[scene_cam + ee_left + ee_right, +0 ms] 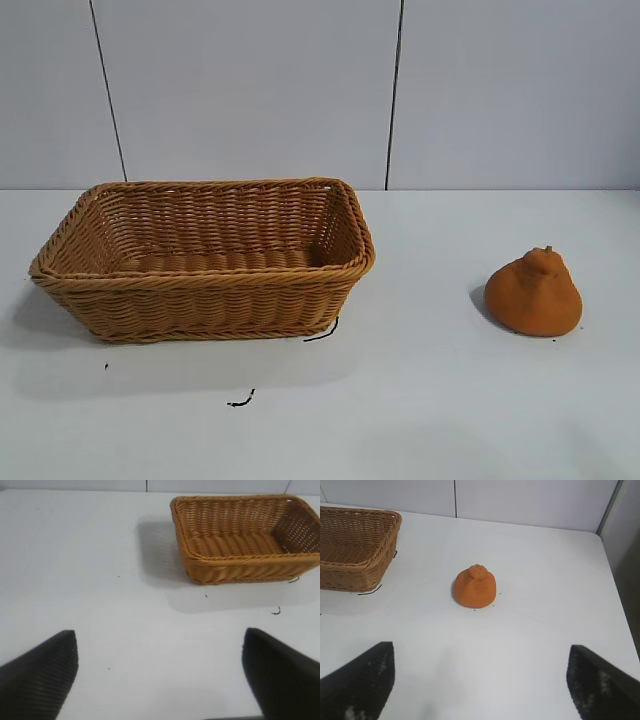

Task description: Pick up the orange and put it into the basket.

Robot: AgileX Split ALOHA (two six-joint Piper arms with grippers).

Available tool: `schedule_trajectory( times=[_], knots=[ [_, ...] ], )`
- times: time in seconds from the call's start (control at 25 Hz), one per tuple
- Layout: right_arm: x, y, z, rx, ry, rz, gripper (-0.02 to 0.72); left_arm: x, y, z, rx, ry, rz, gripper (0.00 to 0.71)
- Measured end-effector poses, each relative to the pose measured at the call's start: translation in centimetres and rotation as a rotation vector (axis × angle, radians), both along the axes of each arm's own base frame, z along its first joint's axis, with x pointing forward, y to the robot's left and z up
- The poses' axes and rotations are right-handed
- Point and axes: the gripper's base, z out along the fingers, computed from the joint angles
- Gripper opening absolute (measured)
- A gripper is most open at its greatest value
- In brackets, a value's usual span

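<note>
The orange [535,292], a dull-orange cone-shaped lump with a stem nub, sits on the white table at the right; it also shows in the right wrist view [474,586]. The wicker basket [205,300] stands at the left, empty; it also shows in the left wrist view [245,562] and the right wrist view [355,570]. Neither arm shows in the exterior view. My right gripper [480,652] is open and empty, well back from the orange. My left gripper [160,640] is open and empty, well back from the basket.
Two short black marks [240,401] lie on the table in front of the basket, one at its corner [322,333]. The table's right edge [615,595] runs not far past the orange. A grey panelled wall stands behind.
</note>
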Motion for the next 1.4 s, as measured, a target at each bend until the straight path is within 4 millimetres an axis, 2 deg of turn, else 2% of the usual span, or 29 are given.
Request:
schedule_trajectory(
  times=[0.28, 0.36, 0.48, 0.56, 0.68, 0.88, 1.12, 1.24, 1.4],
  knots=[
    [0.3, 0.0, 0.0, 0.021, 0.021, -0.010, 0.643, 0.0, 0.0, 0.0, 0.000, 0.000, 0.000, 0.639],
    [1.3, 0.0, 0.6, 0.031, 0.079, -0.021, 0.641, 0.0, 0.0, 0.0, 0.000, 0.000, 0.000, 0.639],
    [3.8, -0.1, 2.0, 0.008, 0.195, -0.041, 0.640, 0.0, 0.0, 0.0, 0.000, 0.000, 0.000, 0.639],
    [6.0, -0.2, 3.4, -0.017, 0.265, -0.052, 0.640, 0.0, 0.0, 0.0, 0.000, 0.000, 0.000, 0.639],
    [10.5, -0.1, 5.0, -0.024, 0.379, -0.063, 0.640, 0.0, 0.0, 0.0, 0.000, 0.000, 0.000, 0.639],
    [18.9, 0.2, 5.9, -0.019, 0.455, -0.060, 0.664, 0.0, 0.0, 0.0, 0.000, 0.000, 0.000, 0.639],
    [29.1, 1.5, 3.2, 0.024, 0.601, 0.027, 0.689, 0.0, 0.0, 0.0, -0.001, 0.001, -0.001, 0.639],
    [33.2, 1.9, 0.9, 0.047, 0.669, 0.037, 0.694, 0.0, 0.0, 0.0, -0.001, 0.001, -0.001, 0.639],
    [36.9, 2.0, -3.3, 0.053, 0.789, 0.031, 0.694, 0.0, 0.0, 0.0, 0.000, 0.001, 0.000, 0.639]
  ],
)
